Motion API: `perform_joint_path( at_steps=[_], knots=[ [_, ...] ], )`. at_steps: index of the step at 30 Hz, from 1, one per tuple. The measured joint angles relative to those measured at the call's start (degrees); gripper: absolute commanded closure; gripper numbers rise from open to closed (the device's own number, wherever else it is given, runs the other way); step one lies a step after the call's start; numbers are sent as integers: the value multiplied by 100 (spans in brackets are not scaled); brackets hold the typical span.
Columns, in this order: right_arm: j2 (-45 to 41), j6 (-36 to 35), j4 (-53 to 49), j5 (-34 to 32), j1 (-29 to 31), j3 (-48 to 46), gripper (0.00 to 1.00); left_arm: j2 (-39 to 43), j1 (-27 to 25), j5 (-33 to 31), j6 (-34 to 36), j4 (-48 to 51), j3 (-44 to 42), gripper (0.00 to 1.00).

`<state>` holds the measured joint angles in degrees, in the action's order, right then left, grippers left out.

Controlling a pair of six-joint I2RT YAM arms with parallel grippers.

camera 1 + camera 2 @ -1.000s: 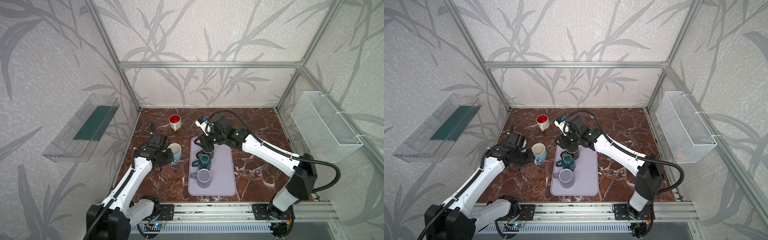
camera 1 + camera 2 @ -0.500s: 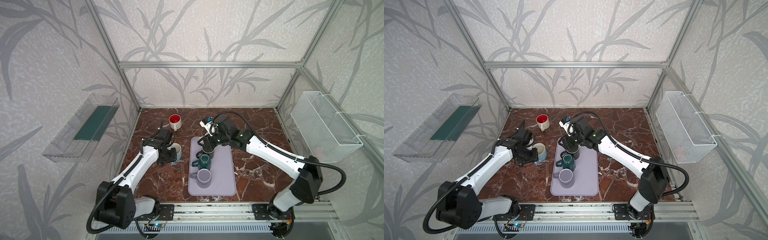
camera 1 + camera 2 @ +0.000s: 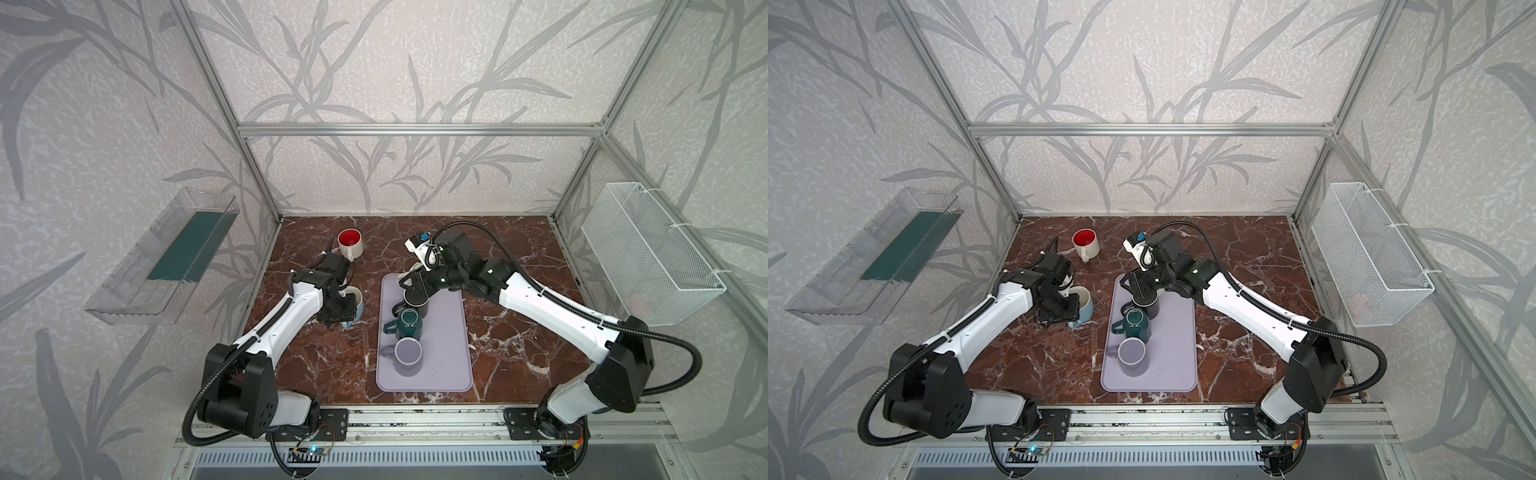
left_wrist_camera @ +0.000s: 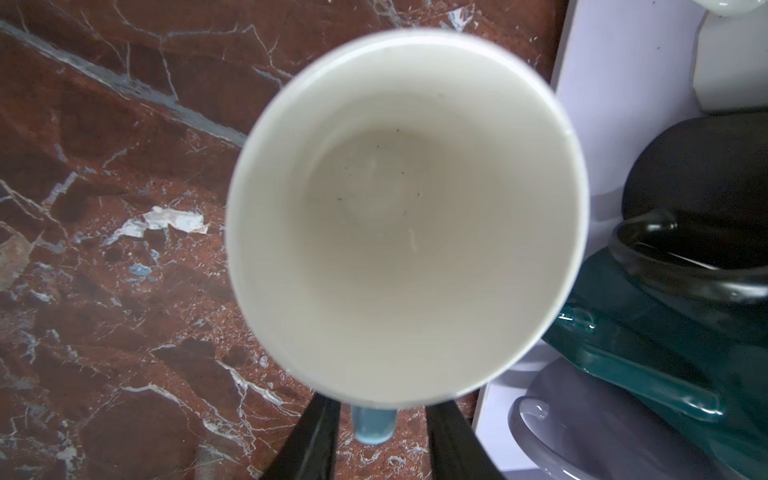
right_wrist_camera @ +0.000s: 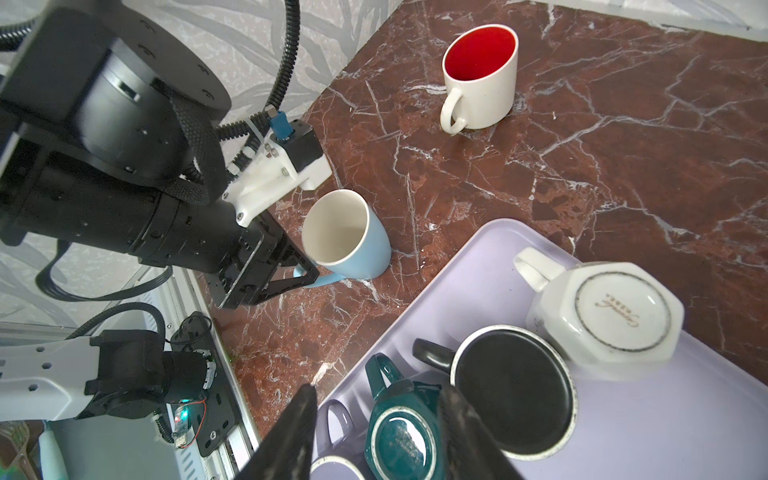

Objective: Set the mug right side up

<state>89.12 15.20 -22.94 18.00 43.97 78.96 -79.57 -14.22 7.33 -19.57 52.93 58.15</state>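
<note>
Start at the rail edge. The lilac tray [image 3: 444,365] lies lengthwise on the desk [image 3: 332,374]. From its 6 o'clock end to its 12 o'clock end it carries the purple mug [image 3: 408,351], teal mug [image 3: 409,322], black mug [image 5: 513,392] and white octagonal mug [image 5: 619,316]. All four are base up, probably set that way to drain.

The right fingers [image 5: 291,436] hang over the tray, spread apart and empty. Judge this as lining up on an inverted mug.

At the tray's 9 o'clock, on bare desk, the blue mug [image 3: 358,305] stands mouth up; treat its turn as still to come. The left fingers [image 4: 316,440] straddle its handle with a gap on each side, so they are parted, not pinching. A handle hold likely suits steering the rotation.

At the desk's 11 o'clock a red-lined mug [image 3: 350,243] stands upright.

The desk is veined red-brown marble. Aluminium framing and leaf-patterned panels enclose it, with a clear bin [image 3: 166,257] at 9 o'clock and a wire basket [image 3: 648,249] at 3 o'clock.
</note>
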Motion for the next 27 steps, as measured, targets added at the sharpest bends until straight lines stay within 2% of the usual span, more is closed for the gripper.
perform_joint_path(
  at_steps=[14, 22, 27],
  knots=[
    [-216, 37, 42, 2, -96, -243, 51, -317, -120, -219, 76, 192, 76, 69],
    [-332, 83, 57, 0, -149, -374, 51, -520, -286, -352, 57, 184, 76, 78],
    [-533, 103, 83, 0, -234, -498, 51, -579, -308, -448, 57, 177, 90, 88]
  ],
)
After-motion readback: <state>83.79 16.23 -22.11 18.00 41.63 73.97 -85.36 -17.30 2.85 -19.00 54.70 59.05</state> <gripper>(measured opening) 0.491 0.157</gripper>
